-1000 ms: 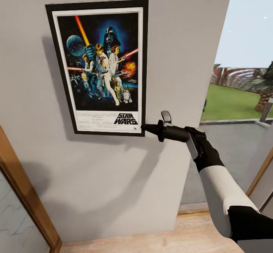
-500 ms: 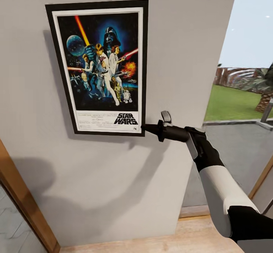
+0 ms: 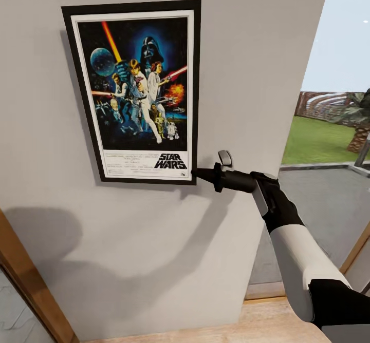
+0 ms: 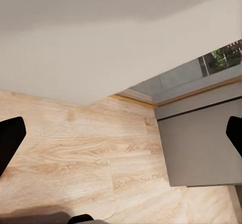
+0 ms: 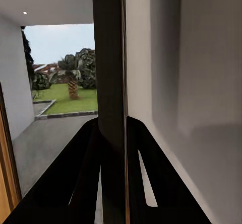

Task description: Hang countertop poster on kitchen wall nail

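My right gripper [image 3: 198, 174] has its jaws pinched on the bottom right corner of the Star Wars poster [image 3: 134, 89], held a little way off the wall [image 3: 154, 250]. Once it hangs on the wall, I'd let go slowly so it doesn't swing.

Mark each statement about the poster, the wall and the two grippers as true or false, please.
1. The right gripper grips the poster at its lower right corner. True.
2. The poster lies flat on the wooden floor. False: it stands upright in front of the grey wall.
3. The left gripper holds the poster's other edge. False: its fingers are apart above the wooden floor, holding nothing.
4. A lawn with a palm shows beyond the wall's right edge. True.
5. The poster's title reads "STAR WARS". True.
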### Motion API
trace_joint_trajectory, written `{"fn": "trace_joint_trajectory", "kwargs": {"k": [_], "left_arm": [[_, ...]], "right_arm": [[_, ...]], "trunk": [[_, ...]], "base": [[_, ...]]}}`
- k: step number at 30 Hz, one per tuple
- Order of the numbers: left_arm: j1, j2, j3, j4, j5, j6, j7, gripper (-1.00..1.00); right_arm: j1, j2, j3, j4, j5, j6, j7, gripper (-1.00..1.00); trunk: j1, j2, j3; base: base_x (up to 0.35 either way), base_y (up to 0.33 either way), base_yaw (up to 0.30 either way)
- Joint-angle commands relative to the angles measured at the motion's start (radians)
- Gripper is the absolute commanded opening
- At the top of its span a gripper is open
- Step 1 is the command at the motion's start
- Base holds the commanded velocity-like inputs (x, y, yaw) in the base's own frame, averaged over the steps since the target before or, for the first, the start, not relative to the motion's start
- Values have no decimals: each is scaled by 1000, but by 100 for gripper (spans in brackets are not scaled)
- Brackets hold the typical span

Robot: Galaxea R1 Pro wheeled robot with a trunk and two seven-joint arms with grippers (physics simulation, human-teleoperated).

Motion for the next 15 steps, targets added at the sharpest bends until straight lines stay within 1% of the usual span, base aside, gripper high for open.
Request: {"fn": "trace_joint_trajectory", "kwargs": {"k": [1,15], "left_arm": [[0,1,-8,-2,8,-5,0,100],[0,1,-8,-2,8,-5,0,100]], "right_arm": [[-1,1,-3,0,-1,15,7,-100],[-1,1,-3,1,-1,15,6,-100]], "trunk": [[1,-1,-1],[1,-1,-1]], "base": [[4,0,0],[1,0,0]]}}
